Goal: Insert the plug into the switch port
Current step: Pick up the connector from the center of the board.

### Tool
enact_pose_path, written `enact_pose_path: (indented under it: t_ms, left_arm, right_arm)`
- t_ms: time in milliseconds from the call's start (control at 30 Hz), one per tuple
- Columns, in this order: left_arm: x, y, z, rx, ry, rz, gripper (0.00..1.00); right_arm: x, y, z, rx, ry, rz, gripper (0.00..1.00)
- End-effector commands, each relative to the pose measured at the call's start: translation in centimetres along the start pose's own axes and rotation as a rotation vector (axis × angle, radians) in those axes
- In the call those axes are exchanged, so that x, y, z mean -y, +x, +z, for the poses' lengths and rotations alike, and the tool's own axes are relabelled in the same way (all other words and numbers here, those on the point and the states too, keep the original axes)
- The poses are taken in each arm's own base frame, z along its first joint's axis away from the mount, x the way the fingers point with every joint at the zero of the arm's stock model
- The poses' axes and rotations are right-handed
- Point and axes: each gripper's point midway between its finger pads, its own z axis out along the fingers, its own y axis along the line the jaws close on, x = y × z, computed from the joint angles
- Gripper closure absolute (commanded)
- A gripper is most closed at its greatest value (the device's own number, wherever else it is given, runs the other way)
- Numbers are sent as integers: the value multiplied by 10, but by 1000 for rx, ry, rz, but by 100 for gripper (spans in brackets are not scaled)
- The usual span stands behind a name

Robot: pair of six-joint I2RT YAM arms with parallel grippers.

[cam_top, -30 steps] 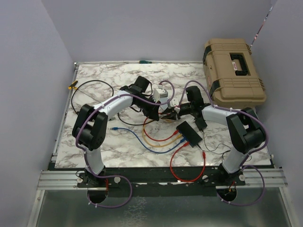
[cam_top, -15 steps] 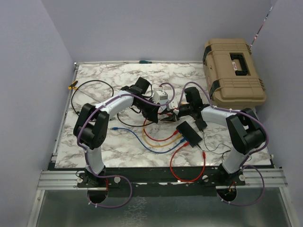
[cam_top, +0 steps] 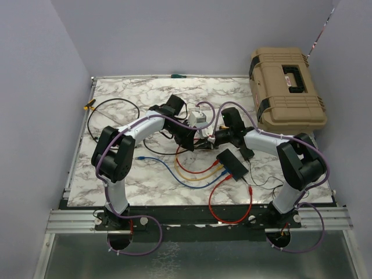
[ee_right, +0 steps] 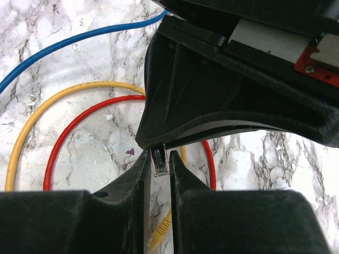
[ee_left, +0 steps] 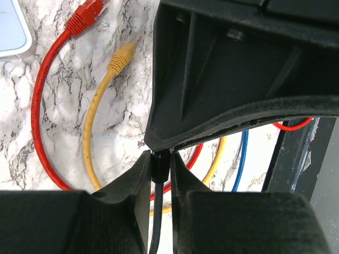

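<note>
Left hand (ee_left: pixel 160 159) clenched on black cable (ee_left: pixel 158 180). Right hand (ee_right: pixel 160 157) pinches its clear plug (ee_right: pixel 160 163) - two-hand hold likely to steady and aim it. Switch (cam_top: pixel 231 164) flat on surface (cam_top: pixel 128 93), near, right side - plug not yet inserted.

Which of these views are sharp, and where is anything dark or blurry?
Top external: evenly lit, sharp, soft shadows. Left wrist: fingers around the black cable dark, featureless; table crisp. Right wrist: same dark foreground, plug in focus.
</note>
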Motion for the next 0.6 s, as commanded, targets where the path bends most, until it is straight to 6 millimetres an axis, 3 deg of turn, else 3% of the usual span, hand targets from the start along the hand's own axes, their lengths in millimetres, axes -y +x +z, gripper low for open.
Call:
enact_pose_path:
  t_ms: [0, 133, 333, 567]
  left_arm:
    - [8, -7, 0, 15, 44, 27, 100]
    - [7, -7, -4, 14, 20, 45, 96]
    - [-4, -5, -14, 20, -110, 104, 78]
    - [-19, -19, -38, 139, -350, 191, 59]
  right_arm:
    - [9, 5, 2, -43, 13, -18, 88]
    - [11, 7, 2, -52, 16, 5, 99]
    - [16, 6, 4, -49, 8, 119, 100]
    - [25, -2, -8, 5, 19, 231, 99]
